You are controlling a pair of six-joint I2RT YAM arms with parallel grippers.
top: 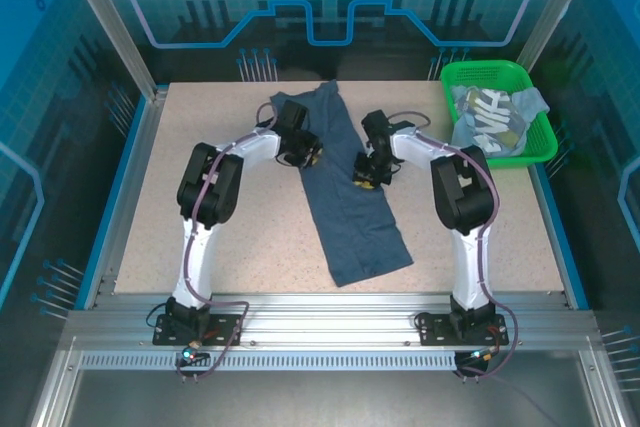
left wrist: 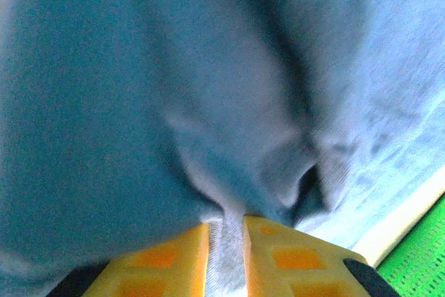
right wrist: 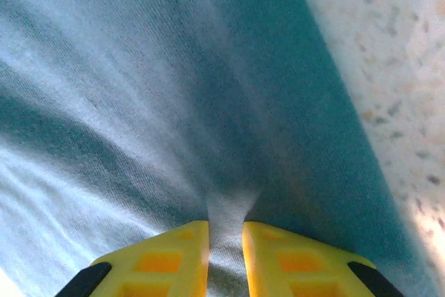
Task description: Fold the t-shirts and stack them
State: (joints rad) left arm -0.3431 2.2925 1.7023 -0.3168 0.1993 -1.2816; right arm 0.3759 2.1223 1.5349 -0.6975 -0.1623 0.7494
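A dark slate-blue t-shirt (top: 345,197) lies folded into a long narrow strip down the middle of the table. My left gripper (top: 312,157) sits at the strip's left edge and my right gripper (top: 364,179) at its right edge, both in its upper half. In the left wrist view my yellow fingers (left wrist: 174,259) are shut on a pinched fold of the slate-blue t-shirt (left wrist: 139,102). The right wrist view has my fingers (right wrist: 278,255) pinching a ridge of the same t-shirt (right wrist: 174,88). A grey-blue t-shirt with white lettering (top: 492,119) is bunched in the basket.
The green mesh basket (top: 540,142) stands at the table's back right corner. Speckled beige tabletop (top: 230,247) lies bare on both sides of the strip and along the near edge. Metal posts and blue panels wall the table's back and sides.
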